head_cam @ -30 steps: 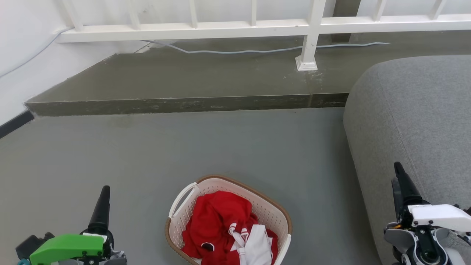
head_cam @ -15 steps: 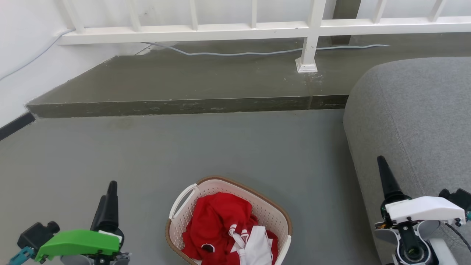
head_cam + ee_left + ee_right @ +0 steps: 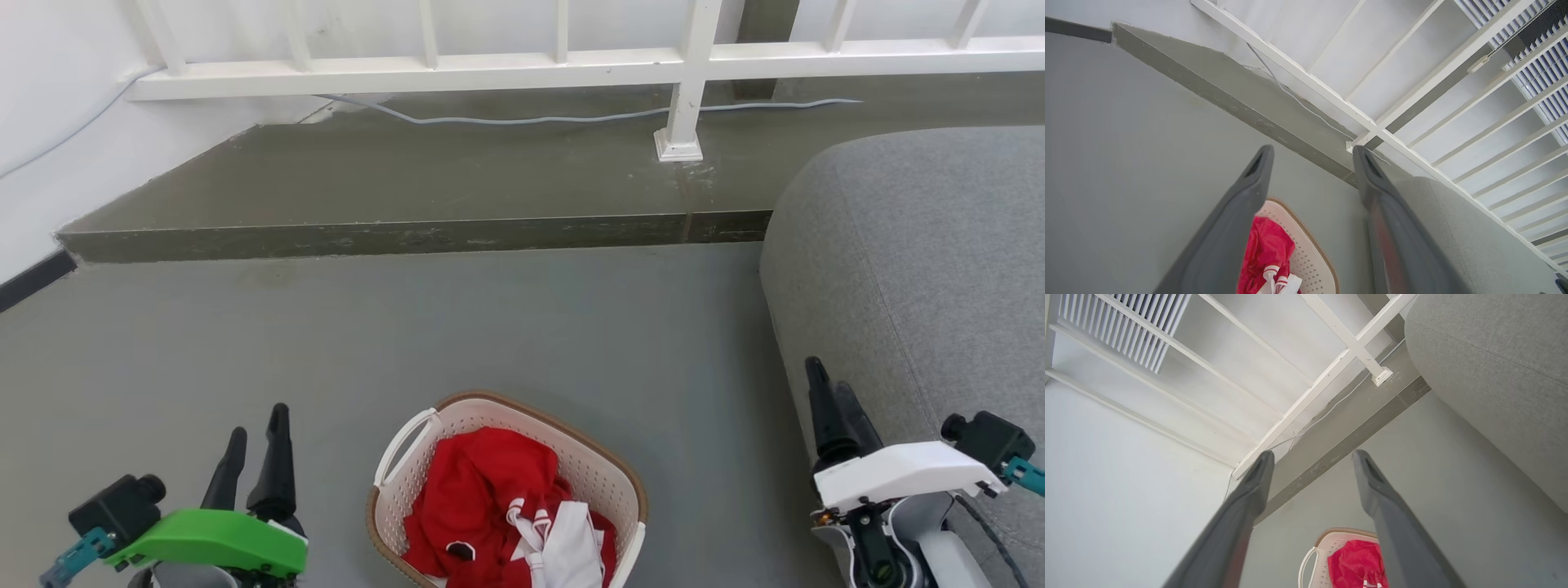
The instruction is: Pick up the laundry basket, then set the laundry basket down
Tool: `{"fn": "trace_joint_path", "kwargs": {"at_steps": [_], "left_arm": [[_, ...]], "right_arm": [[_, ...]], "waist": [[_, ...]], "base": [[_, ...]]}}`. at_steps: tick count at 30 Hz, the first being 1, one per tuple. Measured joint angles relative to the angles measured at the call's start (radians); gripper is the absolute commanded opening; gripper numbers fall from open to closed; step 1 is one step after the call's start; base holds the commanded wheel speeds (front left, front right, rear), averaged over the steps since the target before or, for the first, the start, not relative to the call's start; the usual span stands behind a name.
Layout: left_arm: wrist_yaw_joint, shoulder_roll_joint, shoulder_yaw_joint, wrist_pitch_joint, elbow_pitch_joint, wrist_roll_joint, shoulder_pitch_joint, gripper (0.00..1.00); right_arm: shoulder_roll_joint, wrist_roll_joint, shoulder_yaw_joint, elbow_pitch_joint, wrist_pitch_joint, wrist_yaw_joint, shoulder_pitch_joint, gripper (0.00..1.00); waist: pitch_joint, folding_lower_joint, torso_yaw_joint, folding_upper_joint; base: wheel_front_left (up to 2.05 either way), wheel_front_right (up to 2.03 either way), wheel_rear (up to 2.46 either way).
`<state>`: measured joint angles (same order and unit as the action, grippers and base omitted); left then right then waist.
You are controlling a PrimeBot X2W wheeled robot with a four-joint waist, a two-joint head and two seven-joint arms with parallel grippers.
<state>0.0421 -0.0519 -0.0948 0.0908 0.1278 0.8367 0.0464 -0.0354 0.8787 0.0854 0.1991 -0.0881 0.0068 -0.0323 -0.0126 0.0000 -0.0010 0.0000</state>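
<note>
The laundry basket (image 3: pixel 600 478) sits on the grey floor (image 3: pixel 531 327) at the bottom middle of the head view, its near end cut off by the lower edge. It is cream with small holes in its walls and a brown rim, and a white loop handle (image 3: pixel 406 445) stands out on its left end. Red clothes (image 3: pixel 482 482) fill much of it, with a white piece (image 3: pixel 571 547) lying on top at the near side. The left gripper (image 3: pixel 259 423) hangs to the left of the basket, apart from it, its two dark fingers spread with nothing between them. In the left wrist view the left gripper (image 3: pixel 1312 150) shows the same wide gap, with the basket (image 3: pixel 1306 253) low between the fingers. The right gripper (image 3: pixel 827 377) is well to the right of the basket, in front of the grey sofa (image 3: pixel 922 269). In the right wrist view the right gripper (image 3: pixel 1312 454) is also spread wide and empty, above the basket (image 3: pixel 1331 543). Beyond the floor runs a raised step (image 3: pixel 408 233) with a pale cable (image 3: pixel 531 118) lying on it under a white railing (image 3: pixel 408 65).
</note>
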Motion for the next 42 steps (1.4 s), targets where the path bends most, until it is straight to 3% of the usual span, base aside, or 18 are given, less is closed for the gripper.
{"fn": "trace_joint_path", "kwargs": {"at_steps": [28, 42], "left_arm": [[-0.077, 0.000, -0.061, 0.091, -0.057, -0.429, 0.042, 1.00], [-0.099, 0.000, -0.078, 0.132, -0.078, -0.586, 0.067, 1.00]], "right_arm": [[-0.001, -0.404, 0.097, -0.042, -0.089, -0.070, -0.018, 1.00], [-0.004, -0.581, 0.145, -0.067, -0.133, -0.099, -0.022, 1.00]], "waist": [[-0.004, 0.0000, -0.004, 0.0000], [-0.011, 0.0000, -0.003, 0.0000]], "base": [[0.00, 0.00, 0.00], [0.00, 0.00, 0.00]]}}
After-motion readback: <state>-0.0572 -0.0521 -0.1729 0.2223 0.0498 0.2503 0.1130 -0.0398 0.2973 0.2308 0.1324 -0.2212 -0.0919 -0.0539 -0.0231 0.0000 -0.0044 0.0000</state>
